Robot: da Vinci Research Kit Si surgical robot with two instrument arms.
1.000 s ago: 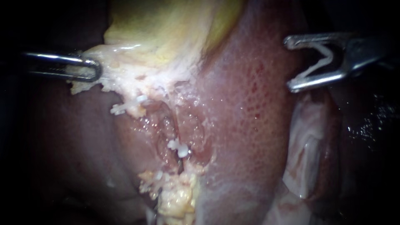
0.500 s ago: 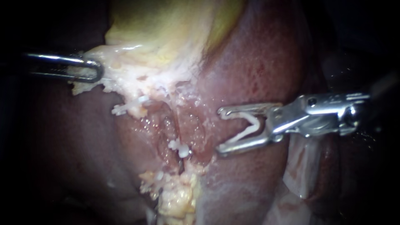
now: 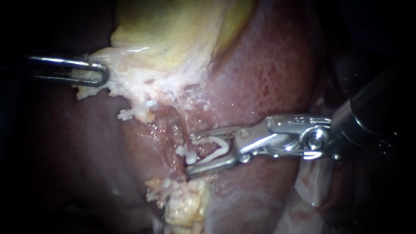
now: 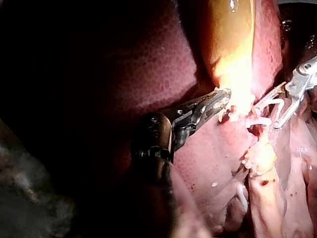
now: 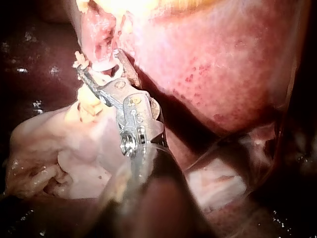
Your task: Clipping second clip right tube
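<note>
White and V-shaped, an open clip point(image 3: 213, 146) sits between the jaws of the right instrument point(image 3: 190, 154). The jaws stand wide apart and touch it from both sides, so they hold it. The shaft comes in from the right across the liver point(image 3: 268, 73). The jaw tips lie at the right tube point(image 3: 175, 130), a pink strand that runs down from the pale tissue point(image 3: 143, 78) below the gallbladder point(image 3: 173, 30). A closed clip point(image 3: 185, 152) on that tube sits right at the mouth of the jaws, nearer the lower one. Whether the tube lies inside the open clip cannot be told. A third clip point(image 3: 130, 113) sits on another strand, well to the left. The left instrument point(image 3: 97, 73) has its jaws pressed together on the edge of the pale tissue, gripping it.
</note>
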